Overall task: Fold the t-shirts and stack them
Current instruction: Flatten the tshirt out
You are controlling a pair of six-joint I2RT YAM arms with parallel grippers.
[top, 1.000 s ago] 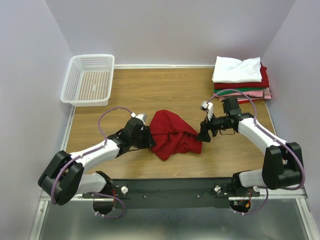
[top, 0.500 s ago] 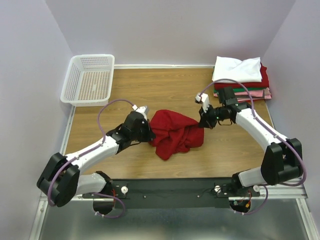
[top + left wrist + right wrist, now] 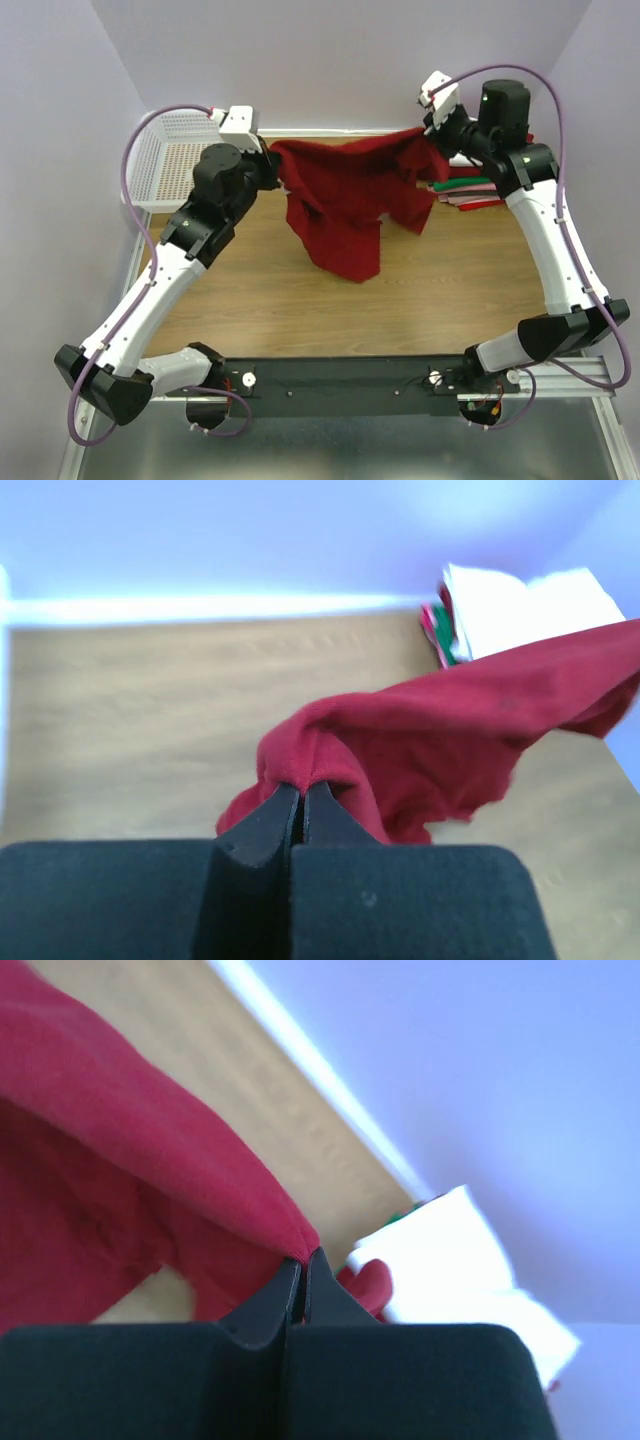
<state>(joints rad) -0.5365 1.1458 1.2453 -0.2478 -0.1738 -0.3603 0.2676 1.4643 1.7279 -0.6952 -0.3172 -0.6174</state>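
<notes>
we are holding the red shirt [image 3: 345,200] stretched above the table [image 3: 270,300], between basket [image 3: 175,160] and stack [image 3: 480,188]. our left gripper [image 3: 302,792] and right gripper [image 3: 303,1260] are each pinching a top corner.

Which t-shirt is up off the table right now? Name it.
The large dark red t-shirt: it hangs unfolded between the left tool and right tool, both shut on it. The others lie in the folded stack.

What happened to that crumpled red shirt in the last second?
Both arms pinched the large dark red cloth t-shirt at opposite edges, left gripper and right gripper, and lifted it off the wooden table, stretching it out between them. The white plastic mesh basket and the folded pile stayed put.
</notes>
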